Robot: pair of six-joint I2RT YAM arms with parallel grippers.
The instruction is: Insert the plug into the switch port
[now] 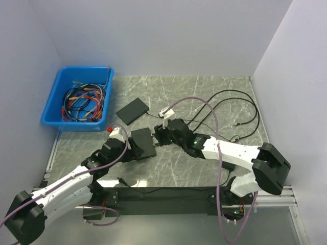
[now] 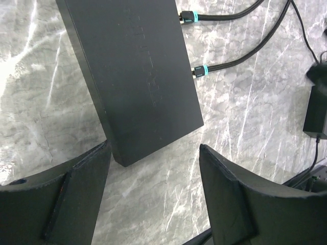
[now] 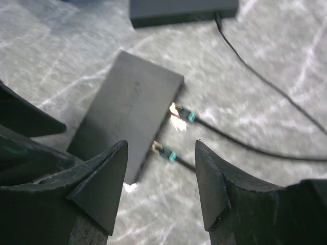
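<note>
The black switch (image 1: 143,142) lies flat in the middle of the table. In the left wrist view the switch (image 2: 138,71) has two black cables with teal-banded plugs at its side: a far plug (image 2: 188,17) and a near plug (image 2: 199,71). Both plug tips meet the switch's edge; I cannot tell how deep they sit. My left gripper (image 2: 153,163) is open and empty, hovering at the switch's near corner. My right gripper (image 3: 161,153) is open and empty just behind the near plug (image 3: 163,151); the far plug (image 3: 182,114) and the switch (image 3: 127,109) lie beyond it.
A second black box (image 1: 132,111) lies behind the switch. A blue bin (image 1: 53,97) of coloured cables stands at the back left. Black cables (image 1: 245,109) loop at the right. A black power adapter (image 2: 316,109) lies near the front.
</note>
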